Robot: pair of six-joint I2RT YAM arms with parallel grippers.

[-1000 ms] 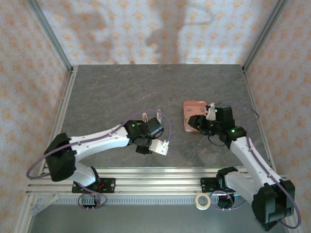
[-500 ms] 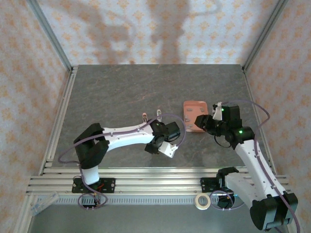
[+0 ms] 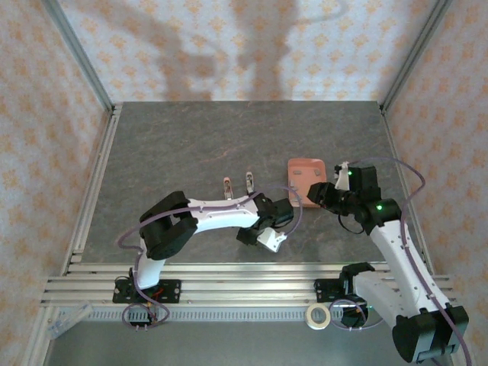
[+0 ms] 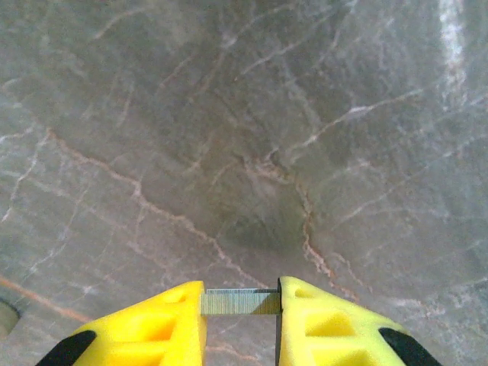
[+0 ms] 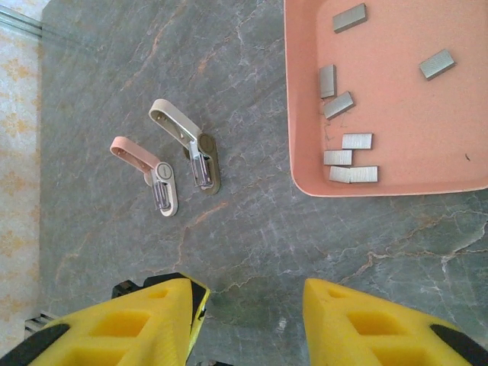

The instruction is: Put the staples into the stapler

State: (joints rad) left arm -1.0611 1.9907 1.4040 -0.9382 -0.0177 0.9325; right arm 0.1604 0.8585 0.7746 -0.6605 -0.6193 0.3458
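Left hand [image 4: 240,303] (pinching staples [image 4: 235,302]) has shifted rightward.

The setting is a robotics lab test cell, not a lived-in room. A table [image 3: 175,145] with a dark grey stone-pattern top is boxed in by aluminium posts [image 3: 76,49] rising from its far corners and by flat wall panels [image 3: 229,46] printed with a pale orange repeat. Slotted aluminium rails [image 3: 244,284] run along the table's near edge. The left arm [image 3: 213,215] and the right arm [image 3: 396,244] are bolted there, trailing purple cables [image 3: 399,167]. A roll of tape [image 3: 318,315] lies on the rails.
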